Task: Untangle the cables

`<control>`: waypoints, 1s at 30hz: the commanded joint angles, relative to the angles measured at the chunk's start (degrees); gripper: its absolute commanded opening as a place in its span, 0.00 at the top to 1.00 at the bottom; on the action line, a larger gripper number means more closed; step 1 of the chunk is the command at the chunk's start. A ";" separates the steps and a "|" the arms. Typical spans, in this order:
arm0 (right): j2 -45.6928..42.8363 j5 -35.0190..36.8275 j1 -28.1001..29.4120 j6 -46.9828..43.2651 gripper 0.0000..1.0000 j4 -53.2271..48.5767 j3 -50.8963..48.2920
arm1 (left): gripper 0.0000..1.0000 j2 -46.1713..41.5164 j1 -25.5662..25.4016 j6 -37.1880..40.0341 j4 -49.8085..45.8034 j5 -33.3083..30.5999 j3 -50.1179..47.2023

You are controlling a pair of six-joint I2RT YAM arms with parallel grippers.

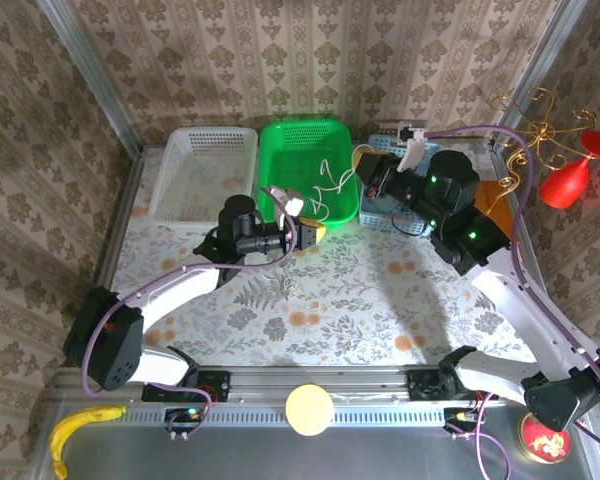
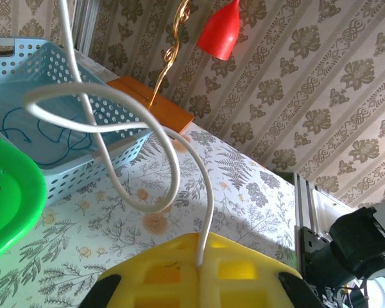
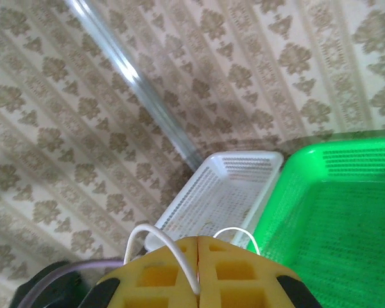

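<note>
Thin cream-white cord (image 2: 208,218) (light, limp, likely slippery) is pinched in left claw (image 2: 200,247) and right claw (image 3: 197,247); best taken near its crossing.

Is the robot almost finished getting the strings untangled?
About halfway, it looks. Done: the blue cable lies by itself in the blue basket. In hand: the left tool and the right tool are both shut on the cream cable. Left: that cable curls in a loop that crosses itself, so it probably needs pulling straight.
</note>
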 commanded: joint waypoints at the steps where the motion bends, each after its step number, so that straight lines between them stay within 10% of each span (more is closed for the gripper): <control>1: -0.92 2.83 -2.50 -0.83 1.00 0.33 -1.86 | 1.00 -3.96 -0.21 0.21 0.07 1.05 -1.02; 10: 0.98 4.41 -5.56 -1.63 1.00 0.66 -7.82 | 1.00 -13.56 2.37 -3.24 2.09 0.01 -0.78; 30: -2.30 6.62 -8.70 1.71 1.00 2.74 -24.25 | 1.00 -13.24 25.36 -13.66 7.65 0.74 17.08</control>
